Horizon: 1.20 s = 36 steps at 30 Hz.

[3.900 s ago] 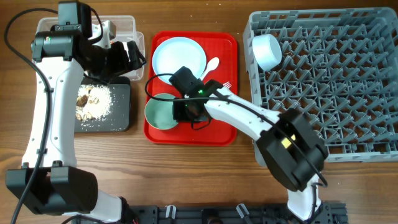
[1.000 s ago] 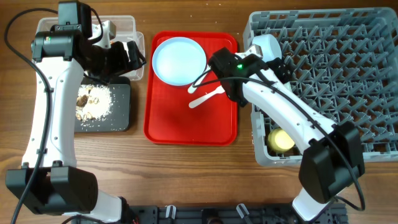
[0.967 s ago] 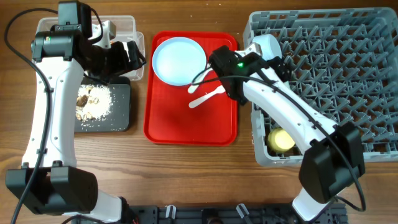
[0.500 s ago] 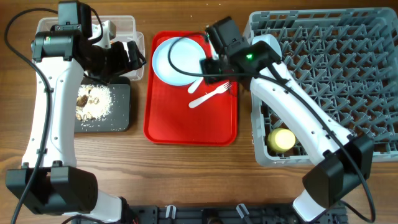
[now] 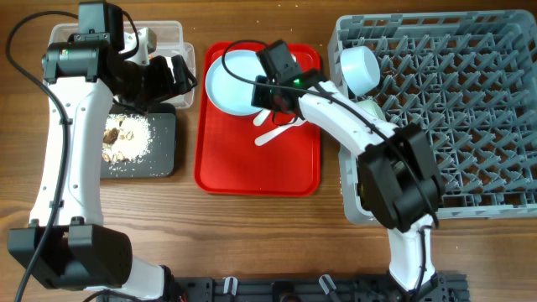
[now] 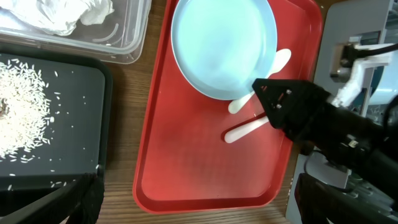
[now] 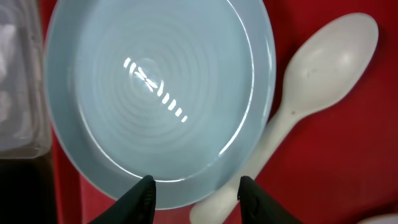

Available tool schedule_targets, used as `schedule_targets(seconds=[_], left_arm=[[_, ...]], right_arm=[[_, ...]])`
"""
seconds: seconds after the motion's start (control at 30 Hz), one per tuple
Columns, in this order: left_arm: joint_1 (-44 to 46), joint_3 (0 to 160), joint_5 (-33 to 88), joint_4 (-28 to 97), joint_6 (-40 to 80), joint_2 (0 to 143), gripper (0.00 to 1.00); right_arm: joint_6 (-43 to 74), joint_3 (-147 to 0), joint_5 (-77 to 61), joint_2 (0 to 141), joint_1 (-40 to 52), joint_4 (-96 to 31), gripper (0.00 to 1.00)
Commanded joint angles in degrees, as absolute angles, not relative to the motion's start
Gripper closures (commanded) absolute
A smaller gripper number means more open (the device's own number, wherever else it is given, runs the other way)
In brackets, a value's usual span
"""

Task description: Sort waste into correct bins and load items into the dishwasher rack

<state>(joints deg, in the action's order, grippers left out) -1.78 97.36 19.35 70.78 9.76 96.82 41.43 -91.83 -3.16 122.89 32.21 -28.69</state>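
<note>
The light blue plate (image 5: 235, 80) lies at the back of the red tray (image 5: 252, 168). It also shows in the left wrist view (image 6: 221, 43) and the right wrist view (image 7: 155, 93). The white spoon (image 7: 298, 106) lies against its rim, and the fork (image 5: 281, 132) lies beside it. My right gripper (image 5: 270, 99) (image 7: 196, 186) is open and empty, hovering over the plate's near edge. My left gripper (image 5: 172, 75) (image 6: 199, 208) is open and empty, high beside the clear tub (image 5: 168, 33). The light blue bowl (image 5: 361, 69) sits in the grey rack (image 5: 453, 109). The yellow cup is hidden.
The clear tub holds a crumpled white napkin (image 6: 68, 12). The black tray (image 5: 164, 143) in front of it holds white rice grains. My right arm crosses the rack's left edge.
My right gripper swung left from the rack's edge to above the plate. Since the oldest frame, the green bowl has left the red tray. The left arm has not moved.
</note>
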Motion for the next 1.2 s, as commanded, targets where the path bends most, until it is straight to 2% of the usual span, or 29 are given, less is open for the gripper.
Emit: schedule_targets(seconds=[0.0, 0.3, 0.53, 0.73, 0.83, 0.87, 0.9, 0.97, 1.17], left_arm=[[-1.7, 97.8, 19.4, 70.8, 9.7, 96.7, 0.0], [-1.7, 97.8, 19.4, 70.8, 9.7, 96.7, 0.0], [-1.7, 97.8, 19.4, 70.8, 9.7, 96.7, 0.0], [-1.7, 97.8, 19.4, 70.8, 9.7, 96.7, 0.0], [-1.7, 97.8, 19.4, 70.8, 9.7, 96.7, 0.0], [-1.7, 97.8, 19.4, 70.8, 9.7, 96.7, 0.0], [-1.7, 97.8, 19.4, 70.8, 9.7, 96.7, 0.0], [-1.7, 97.8, 19.4, 70.8, 9.7, 96.7, 0.0], [-1.7, 97.8, 19.4, 70.8, 9.7, 96.7, 0.0]], right_arm=[[45.0, -92.1, -1.0, 125.8, 32.2, -26.8, 0.57], [46.7, -92.1, 1.3, 128.9, 32.2, -26.3, 0.63], [44.9, -92.1, 1.5, 129.2, 32.2, -29.1, 0.85], [38.3, -93.8, 0.3, 128.6, 30.9, -38.9, 0.89], [32.4, -95.7, 0.4, 126.7, 30.2, -44.6, 0.84], [30.0, -96.1, 0.4, 125.6, 30.0, -46.6, 0.74], [28.3, -96.1, 0.4, 124.4, 29.7, -48.1, 0.59], [26.3, -96.1, 0.4, 122.3, 29.6, -49.8, 0.5], [23.0, -96.6, 1.9, 117.6, 29.6, -48.9, 0.5]])
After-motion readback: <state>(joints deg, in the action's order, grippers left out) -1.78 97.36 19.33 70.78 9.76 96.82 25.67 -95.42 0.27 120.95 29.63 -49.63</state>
